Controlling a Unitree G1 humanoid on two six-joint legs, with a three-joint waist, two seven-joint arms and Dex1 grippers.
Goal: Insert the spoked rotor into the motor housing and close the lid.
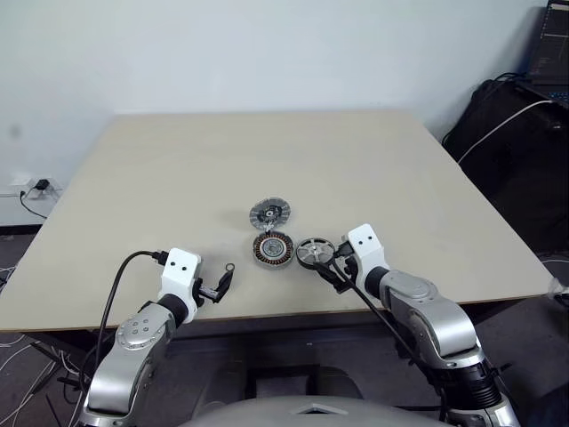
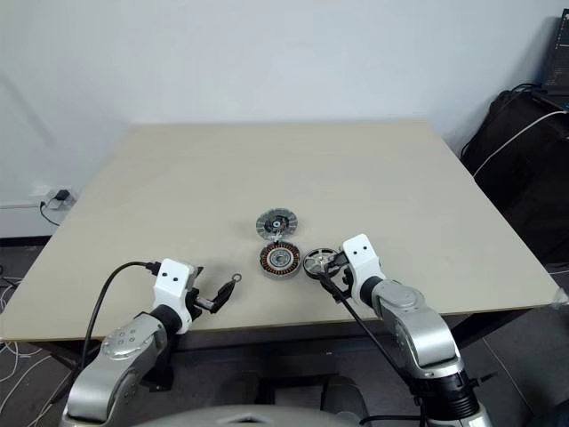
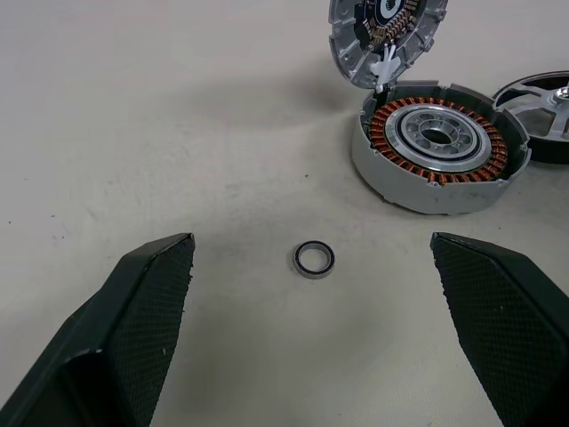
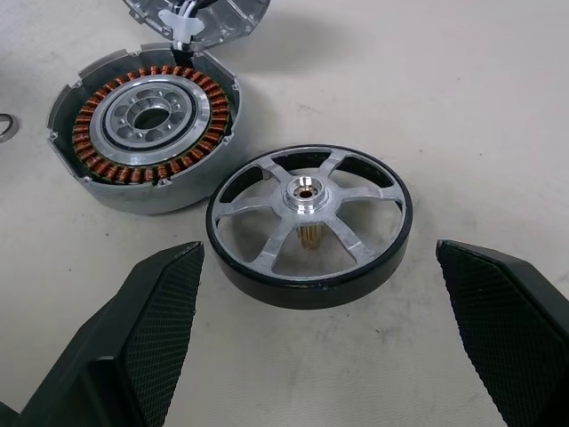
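Right gripper (image 4: 316,334), fingers spread and empty, hovers just short of the dark-rimmed, silver-spoked rotor (image 4: 309,223) lying on the beige bench (image 1: 373,169) beside the copper-wound grey motor housing (image 4: 144,125), its ribbed silver lid (image 1: 271,213) hinged open; left gripper (image 3: 313,334) likewise released.

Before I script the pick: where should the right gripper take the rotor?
Probably across the dark rim of the rotor, from above. It lies flat on the table, the housing close on one side, and the right gripper already stands open before it.
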